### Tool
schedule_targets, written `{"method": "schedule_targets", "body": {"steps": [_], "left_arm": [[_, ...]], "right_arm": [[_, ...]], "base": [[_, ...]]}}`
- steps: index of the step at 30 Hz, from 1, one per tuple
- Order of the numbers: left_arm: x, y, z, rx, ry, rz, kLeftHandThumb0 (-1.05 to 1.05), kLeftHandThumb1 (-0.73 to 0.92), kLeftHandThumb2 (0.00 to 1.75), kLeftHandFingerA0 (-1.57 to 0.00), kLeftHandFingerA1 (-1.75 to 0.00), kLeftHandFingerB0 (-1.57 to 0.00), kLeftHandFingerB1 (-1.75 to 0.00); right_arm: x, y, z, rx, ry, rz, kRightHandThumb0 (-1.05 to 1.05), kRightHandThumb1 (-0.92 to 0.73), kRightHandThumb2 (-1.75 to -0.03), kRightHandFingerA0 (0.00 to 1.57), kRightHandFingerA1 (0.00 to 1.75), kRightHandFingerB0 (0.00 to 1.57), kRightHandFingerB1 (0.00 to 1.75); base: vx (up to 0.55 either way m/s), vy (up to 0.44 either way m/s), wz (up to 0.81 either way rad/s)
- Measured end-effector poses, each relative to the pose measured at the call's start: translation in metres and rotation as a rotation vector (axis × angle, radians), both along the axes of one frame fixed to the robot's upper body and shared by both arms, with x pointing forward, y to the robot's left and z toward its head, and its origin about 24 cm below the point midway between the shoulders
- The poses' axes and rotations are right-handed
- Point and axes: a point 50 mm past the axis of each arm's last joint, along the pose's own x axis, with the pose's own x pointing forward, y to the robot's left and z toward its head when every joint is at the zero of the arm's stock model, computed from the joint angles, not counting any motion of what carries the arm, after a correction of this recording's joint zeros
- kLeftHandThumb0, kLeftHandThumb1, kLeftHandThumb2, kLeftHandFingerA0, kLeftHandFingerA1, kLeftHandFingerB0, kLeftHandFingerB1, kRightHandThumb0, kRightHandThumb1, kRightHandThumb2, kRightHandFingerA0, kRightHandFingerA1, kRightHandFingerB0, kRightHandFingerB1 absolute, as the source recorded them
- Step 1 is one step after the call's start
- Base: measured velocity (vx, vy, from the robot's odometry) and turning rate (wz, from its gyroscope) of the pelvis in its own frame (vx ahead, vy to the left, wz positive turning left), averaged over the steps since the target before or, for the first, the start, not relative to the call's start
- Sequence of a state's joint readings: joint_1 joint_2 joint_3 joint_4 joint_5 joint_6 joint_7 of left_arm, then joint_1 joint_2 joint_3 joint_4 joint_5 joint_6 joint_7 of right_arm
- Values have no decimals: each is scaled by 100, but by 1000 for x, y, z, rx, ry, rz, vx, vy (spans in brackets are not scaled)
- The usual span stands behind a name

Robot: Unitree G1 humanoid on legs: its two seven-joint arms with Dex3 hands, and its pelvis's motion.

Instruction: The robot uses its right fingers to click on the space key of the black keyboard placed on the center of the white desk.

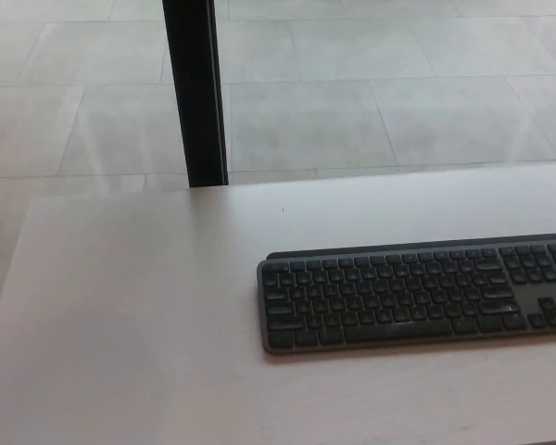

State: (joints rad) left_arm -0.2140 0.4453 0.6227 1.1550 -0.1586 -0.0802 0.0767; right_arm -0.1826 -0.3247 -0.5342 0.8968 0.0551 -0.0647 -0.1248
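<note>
White desk (120,324), black keyboard (417,292) right of centre, untouched.

You had a pale tiled floor (426,111) filling the top part of the pic, large light-gray tiles w/ thin darker grout lines running across and slanting away. A black vertical post (196,93) stood left of center, coming down from the top edge and ending approx. at the far edge of the work surface. The post looked glossy, w/ a thin pale streak along its right side.
</note>
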Motion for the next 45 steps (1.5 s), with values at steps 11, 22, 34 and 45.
{"method": "schedule_targets", "body": {"steps": [11,22,34,45], "left_arm": [[-8,12,5,-85,-129,240,-44,52,55,-81,-83,-70,-59],[-10,15,7,-92,-167,316,-44,51,55,-77,-79,-67,-59],[-9,14,6,-94,-169,320,-44,52,55,-82,-80,-73,-59],[-8,14,6,-94,-166,321,-43,51,55,-83,-83,-71,-59]], "right_arm": [[8,-45,55,68,-368,-370,-16,-69,-60,65,48,39,37],[63,-48,172,52,-810,-373,-47,-59,-59,91,61,65,48],[112,23,236,-101,-843,75,-42,-59,-57,100,65,60,41],[142,80,207,-184,-618,476,-37,-58,-58,99,84,59,41]], "base": [[0,0,0],[0,0,0],[0,0,0],[0,0,0]]}}
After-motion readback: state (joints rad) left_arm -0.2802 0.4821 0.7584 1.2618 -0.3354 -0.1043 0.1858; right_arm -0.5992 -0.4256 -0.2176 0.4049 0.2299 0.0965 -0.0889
